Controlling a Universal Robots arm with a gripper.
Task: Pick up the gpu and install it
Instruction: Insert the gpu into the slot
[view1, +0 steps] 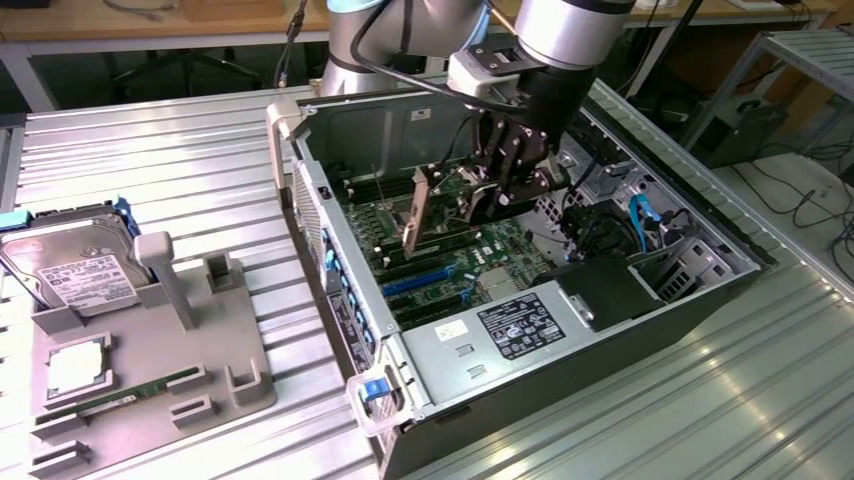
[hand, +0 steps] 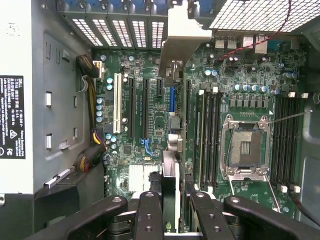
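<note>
On a ribbed metal table (view1: 160, 150), an open computer case (view1: 667, 300) is laid on its side. The gpu (view1: 418, 210) is held on edge by the gripper (view1: 497, 195), fingers (hand: 150, 215) closed narrowly on it, above the motherboard (hand: 140, 125), its long axis parallel to the expansion slots.

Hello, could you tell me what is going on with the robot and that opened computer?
The robot arm has its tool lowered inside the open black desktop computer case, gripping a thin flat expansion card by its upper edge. The card stands on edge, upright over the green motherboard, roughly in line with the expansion slots; whether it is seated cannot be told. On the grey parts holder beside the case sit a silver hard drive with a white label and a narrow green RAM stick.
</note>
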